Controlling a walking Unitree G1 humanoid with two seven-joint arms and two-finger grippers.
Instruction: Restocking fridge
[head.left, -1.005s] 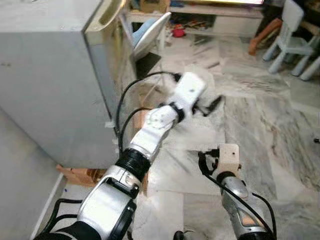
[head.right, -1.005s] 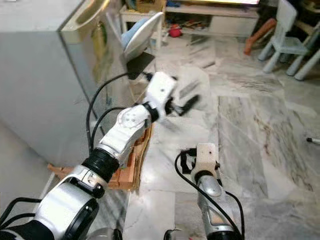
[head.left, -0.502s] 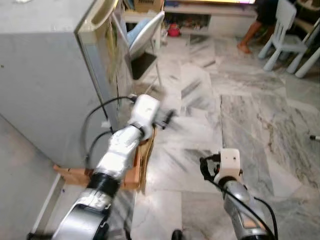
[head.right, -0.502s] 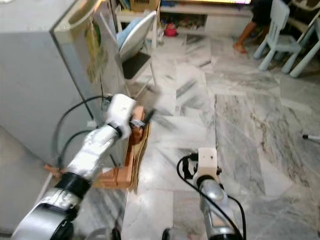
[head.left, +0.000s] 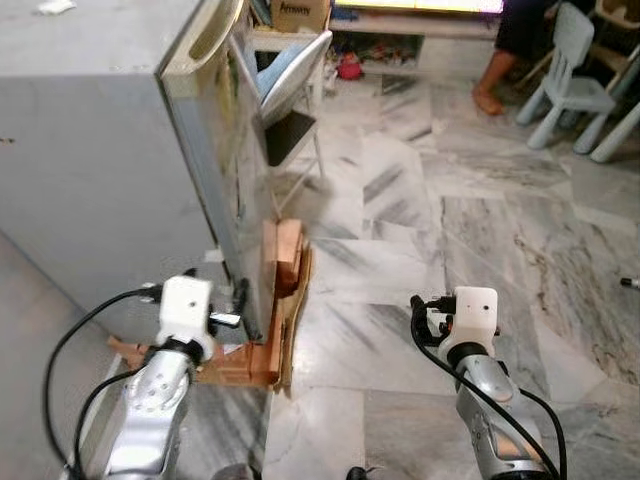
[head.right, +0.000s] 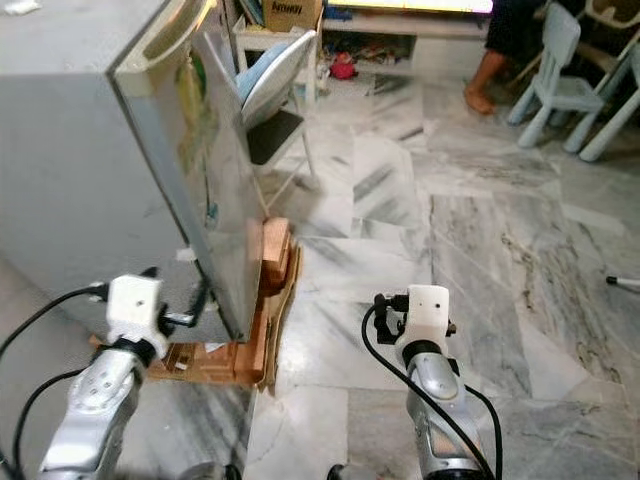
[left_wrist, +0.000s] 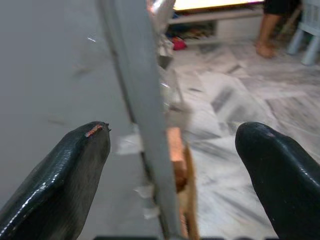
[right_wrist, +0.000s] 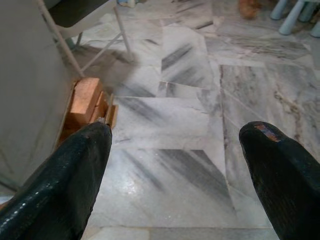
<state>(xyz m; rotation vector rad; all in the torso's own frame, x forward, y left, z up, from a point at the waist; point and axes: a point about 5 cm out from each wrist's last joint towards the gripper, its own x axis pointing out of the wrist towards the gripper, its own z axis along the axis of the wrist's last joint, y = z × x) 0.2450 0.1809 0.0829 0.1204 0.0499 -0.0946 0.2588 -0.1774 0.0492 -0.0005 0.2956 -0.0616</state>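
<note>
Left gripper (left_wrist: 172, 165) with its two black fingers (left_wrist: 60, 182) spread wide, framing the grey fridge's (left_wrist: 55, 75) door edge, wooden blocks (left_wrist: 176, 155) at its base and marble floor (left_wrist: 240, 100) beyond.

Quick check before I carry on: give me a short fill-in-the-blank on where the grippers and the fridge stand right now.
1. The left gripper has its fingers ____ either side of the edge of the fridge.
2. The fridge stands on a ____ pallet.
3. The right gripper hangs over the ____ floor, holding nothing.
4. A folding chair stands ____ the fridge.

Missing words: open; wooden; marble; behind
</note>
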